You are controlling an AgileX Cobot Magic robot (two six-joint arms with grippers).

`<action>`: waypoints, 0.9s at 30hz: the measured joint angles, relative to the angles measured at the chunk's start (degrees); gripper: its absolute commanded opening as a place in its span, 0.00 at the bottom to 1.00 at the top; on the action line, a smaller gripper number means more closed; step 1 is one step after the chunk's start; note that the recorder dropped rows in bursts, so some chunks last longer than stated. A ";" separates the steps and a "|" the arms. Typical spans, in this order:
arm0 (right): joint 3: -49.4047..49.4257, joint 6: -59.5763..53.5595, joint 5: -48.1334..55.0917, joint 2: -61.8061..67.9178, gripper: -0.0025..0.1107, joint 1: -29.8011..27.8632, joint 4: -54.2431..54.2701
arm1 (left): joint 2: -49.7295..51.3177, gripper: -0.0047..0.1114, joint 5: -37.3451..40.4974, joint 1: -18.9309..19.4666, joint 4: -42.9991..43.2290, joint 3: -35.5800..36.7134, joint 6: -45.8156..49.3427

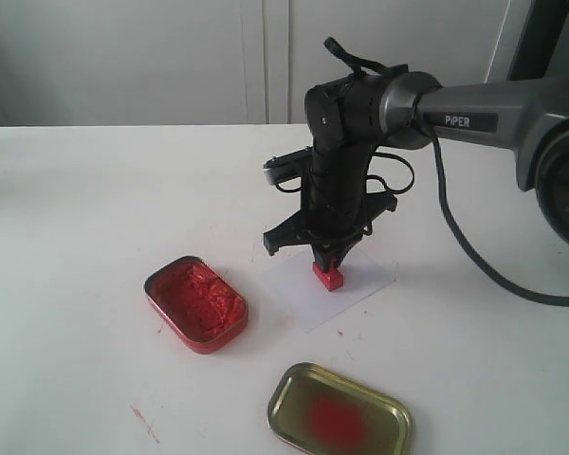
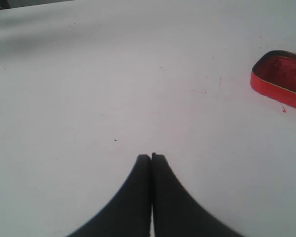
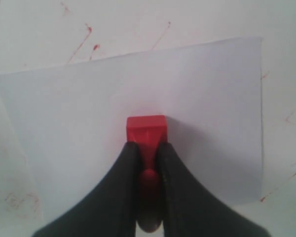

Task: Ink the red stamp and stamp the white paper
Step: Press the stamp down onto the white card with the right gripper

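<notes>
My right gripper is shut on the handle of the red stamp. The stamp's square base rests on the white paper, near the sheet's middle. Any imprint under the base is hidden. My left gripper is shut with nothing between its fingers, above bare table; it does not show in the exterior view.
An open red tin of red ink paste lies left of the paper. A gold tin lid with a red smear lies near the front edge. Red ink streaks mark the white table.
</notes>
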 measured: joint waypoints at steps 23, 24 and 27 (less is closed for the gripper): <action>-1.13 0.00 1.57 1.09 0.02 0.00 0.00 | 0.00 0.04 0.00 0.00 0.00 0.00 0.00; -1.13 0.00 1.35 0.95 0.02 0.00 0.00 | 0.00 0.04 0.00 0.00 0.00 0.00 0.00; -0.55 0.00 0.64 -0.27 0.02 0.00 0.00 | 0.00 0.04 0.00 0.00 0.00 0.00 0.00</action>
